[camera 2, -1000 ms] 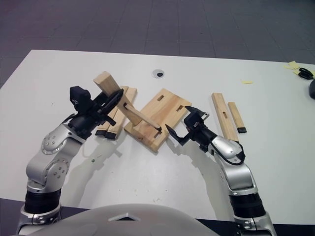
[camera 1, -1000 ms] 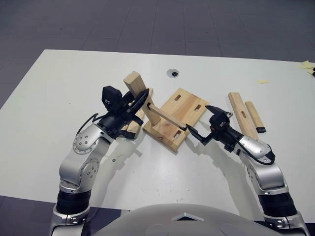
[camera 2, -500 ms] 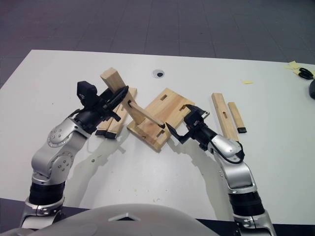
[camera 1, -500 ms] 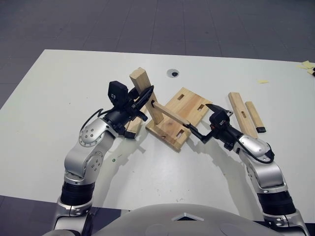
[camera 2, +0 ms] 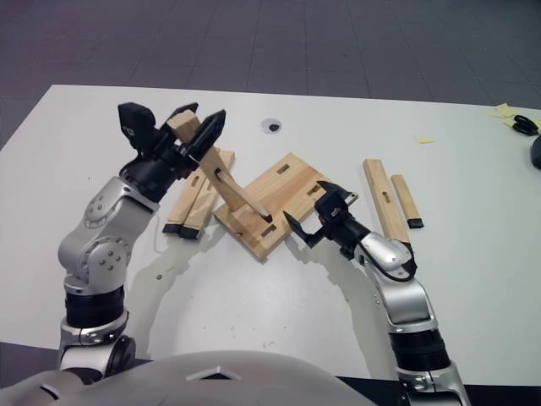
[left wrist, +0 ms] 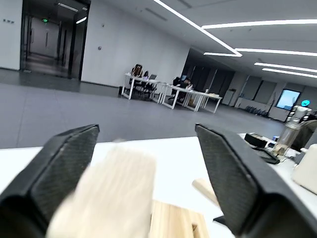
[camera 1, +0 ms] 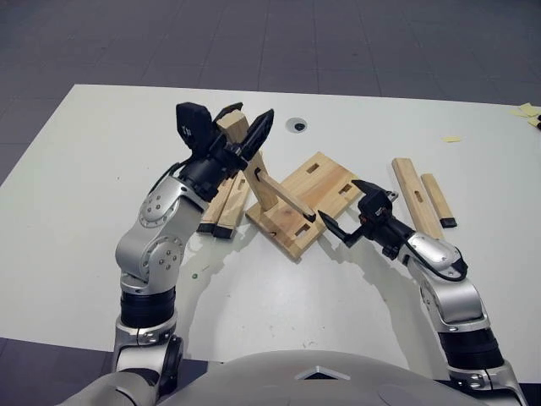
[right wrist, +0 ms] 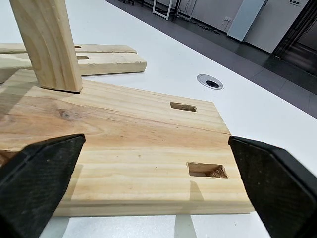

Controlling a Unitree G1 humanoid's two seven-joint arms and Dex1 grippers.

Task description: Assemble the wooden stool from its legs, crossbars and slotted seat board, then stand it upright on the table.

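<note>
Stool: part-built. The seat board point(camera 1: 317, 182) lies flat mid-table. One leg point(camera 1: 260, 178) stands slanted near its left corner, and a crossbar point(camera 1: 287, 196) sticks out from that leg about level, above the board.
Leg axis: leans up and away to the robot's left, with its top end between the left fingers.
Left gripper point(camera 1: 250, 118): spread wide around the leg's top, not clamped.
Right gripper point(camera 1: 341, 205): wide, straddling the board's right near edge; contact cannot be told.
Nearer arm: left for the leg, right for the board.
Loose pieces: a pair point(camera 1: 226, 205) lies just left of the board, and another pair point(camera 1: 412, 196) lies to the right.
</note>
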